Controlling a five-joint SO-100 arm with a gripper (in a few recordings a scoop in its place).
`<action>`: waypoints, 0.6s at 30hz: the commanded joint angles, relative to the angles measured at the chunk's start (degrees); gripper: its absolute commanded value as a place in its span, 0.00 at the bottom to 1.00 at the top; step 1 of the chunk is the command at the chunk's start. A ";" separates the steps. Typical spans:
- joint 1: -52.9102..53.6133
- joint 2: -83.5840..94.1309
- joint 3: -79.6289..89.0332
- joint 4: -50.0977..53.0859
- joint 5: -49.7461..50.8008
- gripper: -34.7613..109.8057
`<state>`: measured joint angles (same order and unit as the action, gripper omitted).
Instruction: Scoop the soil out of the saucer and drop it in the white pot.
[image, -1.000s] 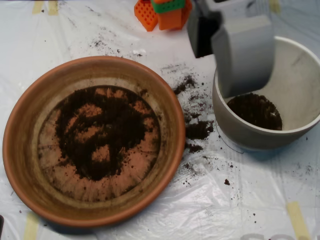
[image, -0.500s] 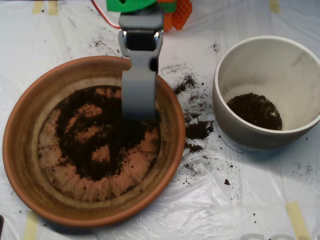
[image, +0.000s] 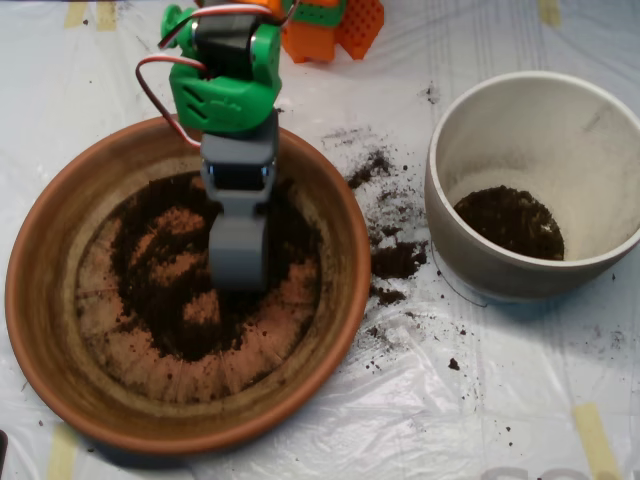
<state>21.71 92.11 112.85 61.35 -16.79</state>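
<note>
overhead view | fixed above | faces straight down | close to table (image: 520, 400)

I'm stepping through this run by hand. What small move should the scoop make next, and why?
Probably close the scoop on the soil under it: it is down in the middle of the saucer, and the white pot holds only a small heap.

Arm (image: 225, 85): bright green printed housing carrying a dark motor block, a red cable looping off at 9 o'clock. Below it, a grey bracket and smooth rounded grey scoop (image: 238, 250).
</note>
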 joint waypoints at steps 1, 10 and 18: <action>1.32 -0.35 -7.56 2.37 -3.60 0.51; -1.85 -2.11 -9.23 5.80 -7.12 0.53; -0.35 -5.45 -8.88 6.33 -10.28 0.54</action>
<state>19.69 85.61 107.40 66.80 -25.49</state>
